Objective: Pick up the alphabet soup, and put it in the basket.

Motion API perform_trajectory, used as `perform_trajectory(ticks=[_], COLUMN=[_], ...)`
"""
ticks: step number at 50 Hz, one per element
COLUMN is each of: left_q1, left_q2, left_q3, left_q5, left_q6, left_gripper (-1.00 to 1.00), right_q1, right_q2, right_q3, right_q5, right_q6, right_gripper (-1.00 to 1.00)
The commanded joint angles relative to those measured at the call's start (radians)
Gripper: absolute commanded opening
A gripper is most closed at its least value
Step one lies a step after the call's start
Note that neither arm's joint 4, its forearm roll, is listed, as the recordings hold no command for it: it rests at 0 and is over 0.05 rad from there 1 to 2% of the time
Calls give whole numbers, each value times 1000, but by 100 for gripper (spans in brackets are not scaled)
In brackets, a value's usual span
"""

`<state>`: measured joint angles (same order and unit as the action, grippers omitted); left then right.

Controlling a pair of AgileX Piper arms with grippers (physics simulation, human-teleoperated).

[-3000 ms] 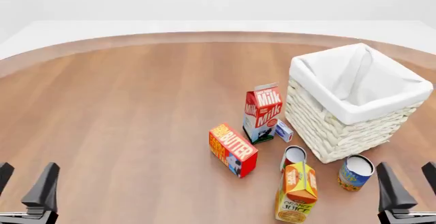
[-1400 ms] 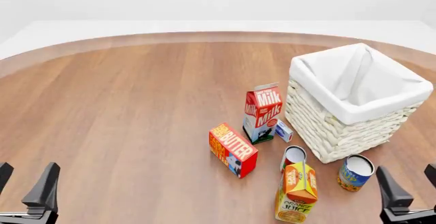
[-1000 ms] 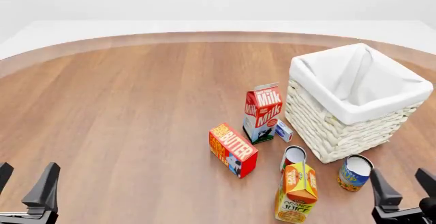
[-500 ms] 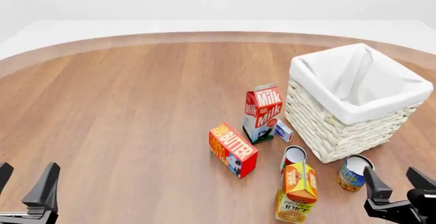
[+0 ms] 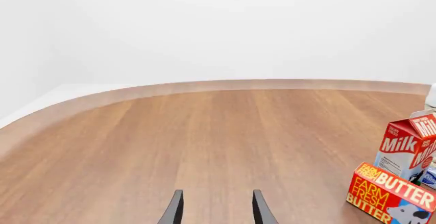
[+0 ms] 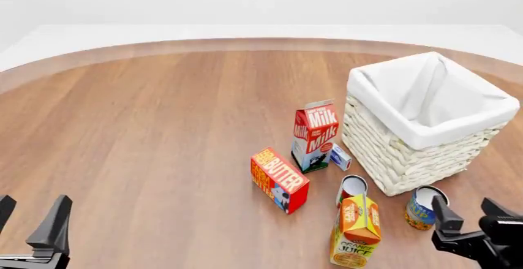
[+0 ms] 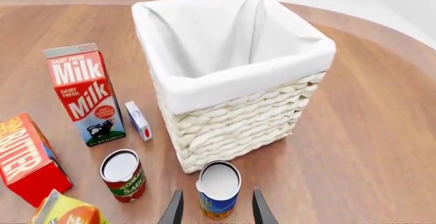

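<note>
The small blue-and-yellow alphabet soup can [image 6: 422,206] with a silvery top is standing upright on the wooden table [image 6: 163,134], near its right part toward the arms' edge, just beside the near corner of the large white wicker basket [image 6: 408,159] with cloth lining. The right gripper [image 6: 468,220] is hovering just in front and to the right of the can, fingers spread and empty. In the right wrist view the can [image 7: 218,188] is sitting between the two fingertips [image 7: 174,209], untouched. The left gripper [image 6: 29,217] is waiting released at the table's near left edge, grasping nothing.
</note>
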<state>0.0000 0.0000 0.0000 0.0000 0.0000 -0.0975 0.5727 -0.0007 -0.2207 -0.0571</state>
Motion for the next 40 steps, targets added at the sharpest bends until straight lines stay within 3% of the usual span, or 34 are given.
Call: perform_trajectory(ticks=[1,16,26,40], left_q1=[0,0,0,0], left_q2=[0,0,0,0], left_q3=[0,0,0,0], left_q5=[0,0,0,0], left_q6=[0,0,0,0], left_gripper=[100,100,100,100], right_q1=[3,2,6,-6], right_q2=[80,179,299,348], right_q3=[1,1,1,1], right_q5=[-46,-117,-214,-253], right_q6=[4,19,16,9], right_gripper=[100,100,100,100])
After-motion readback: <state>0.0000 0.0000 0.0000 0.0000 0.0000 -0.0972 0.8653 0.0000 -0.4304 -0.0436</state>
